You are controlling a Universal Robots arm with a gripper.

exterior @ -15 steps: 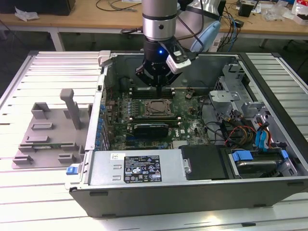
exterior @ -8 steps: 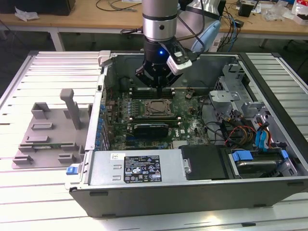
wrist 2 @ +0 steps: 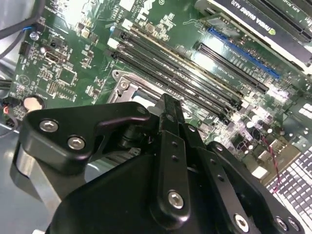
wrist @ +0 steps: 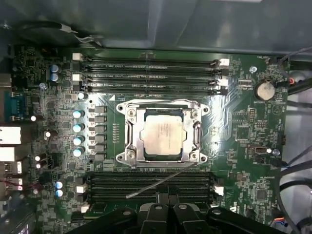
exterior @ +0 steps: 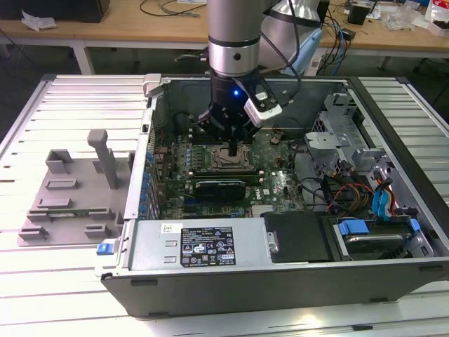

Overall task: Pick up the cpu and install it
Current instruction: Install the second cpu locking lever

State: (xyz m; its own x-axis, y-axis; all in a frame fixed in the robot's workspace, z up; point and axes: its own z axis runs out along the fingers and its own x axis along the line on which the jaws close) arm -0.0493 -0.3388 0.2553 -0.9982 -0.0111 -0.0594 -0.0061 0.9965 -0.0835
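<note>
Nearest the exterior camera is the open computer case (exterior: 210, 295), lying on its side with its power supply (exterior: 200, 246) along the near wall. Deeper in the case lies the green motherboard (exterior: 280, 182), and the gripper (exterior: 233, 149) hangs straight down over the CPU socket (exterior: 223, 160) near the board's middle. A grey fixture tray (exterior: 70, 200) sits outside the case, on the exterior view's left. Cables and drive bays (exterior: 372, 203) fill the case on the exterior view's right of the board.

Black gripper linkages (wrist 2: 161, 185) crowd the second wrist view, with the fingers (wrist 2: 169, 112) drawn together to a narrow tip just above the socket's metal frame (wrist 2: 122, 83). Nothing is visible between them. Memory slots (wrist 2: 185, 68) run just beyond the socket.

In the first wrist view the cpu (wrist: 163, 135) lies flat inside the socket (wrist: 163, 134), silver top up, framed by the load plate (wrist: 130, 131). Memory slots (wrist: 151, 73) flank the socket on both sides, and a thin lever wire (wrist: 161, 183) crosses one bank, between the socket and the gripper's black fingers (wrist: 165, 209).
</note>
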